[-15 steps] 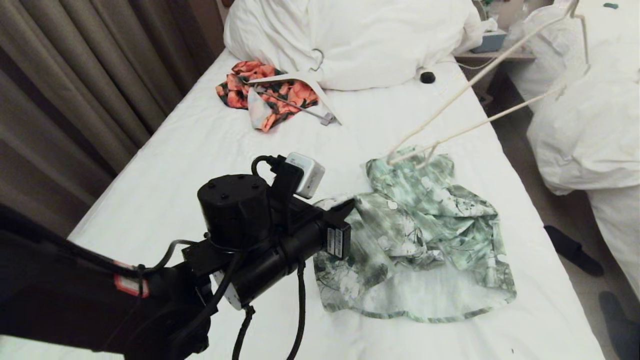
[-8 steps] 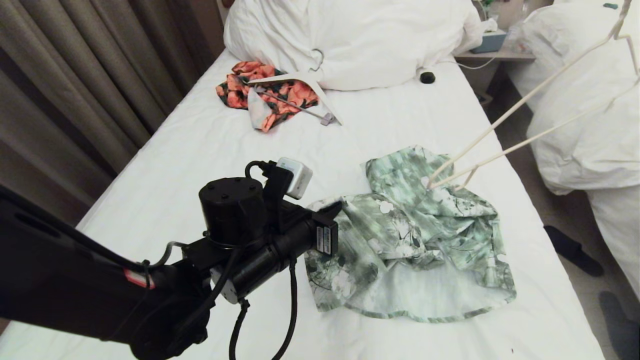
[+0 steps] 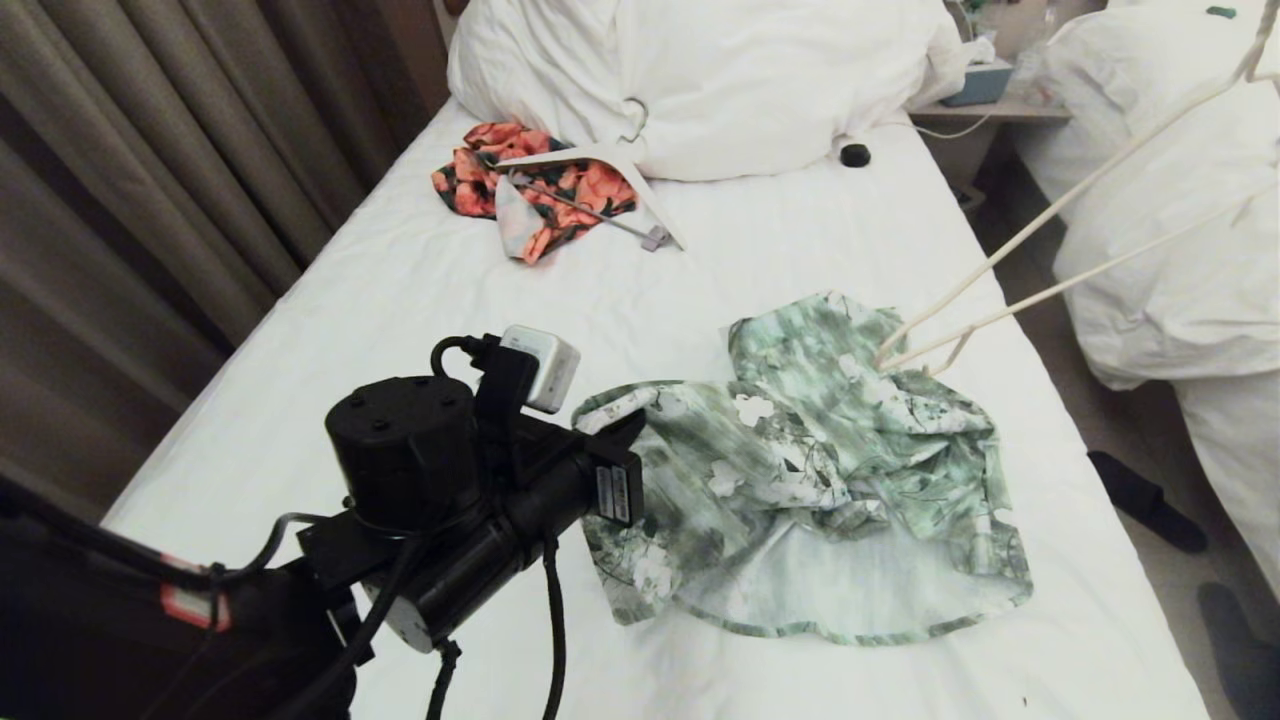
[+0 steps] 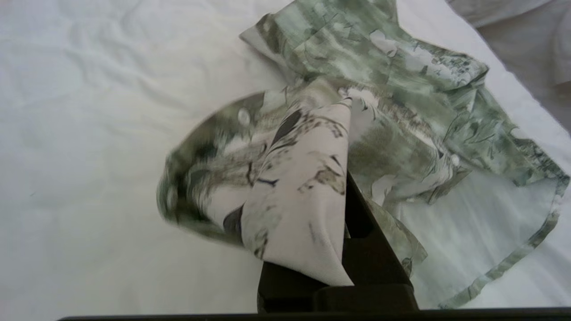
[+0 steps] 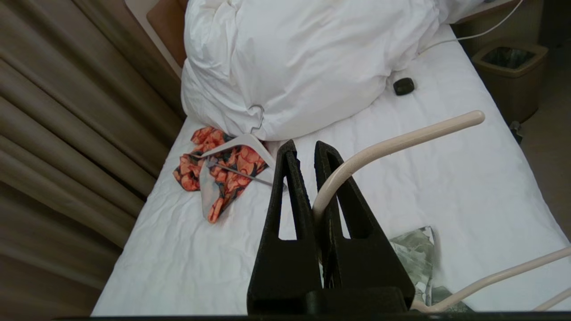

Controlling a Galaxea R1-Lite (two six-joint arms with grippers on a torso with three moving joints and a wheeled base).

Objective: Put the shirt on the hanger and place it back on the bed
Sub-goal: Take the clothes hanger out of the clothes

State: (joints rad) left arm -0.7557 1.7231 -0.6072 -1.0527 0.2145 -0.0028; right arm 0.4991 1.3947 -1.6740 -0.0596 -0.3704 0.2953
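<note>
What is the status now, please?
Left gripper shut on shirt edge. Right gripper shut on hanger, tip at the shirt. Nothing in the way.

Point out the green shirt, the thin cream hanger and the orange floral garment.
shirt [image 3: 850, 470]: head view, middle of the crumpled body.
hanger [image 3: 1040, 222]: head view, upper of its two thin arms.
orange floral garment [image 3: 590, 190]: head view, orange patch beside the white hanger lying on it.

The room is dim, with warm, soft light. The white bed [image 3: 420, 300] looks bright without glare. The shirt [image 4: 214, 178] is blurred at its lifted edge. The curtain [image 5: 53, 133] looks smeared.
</note>
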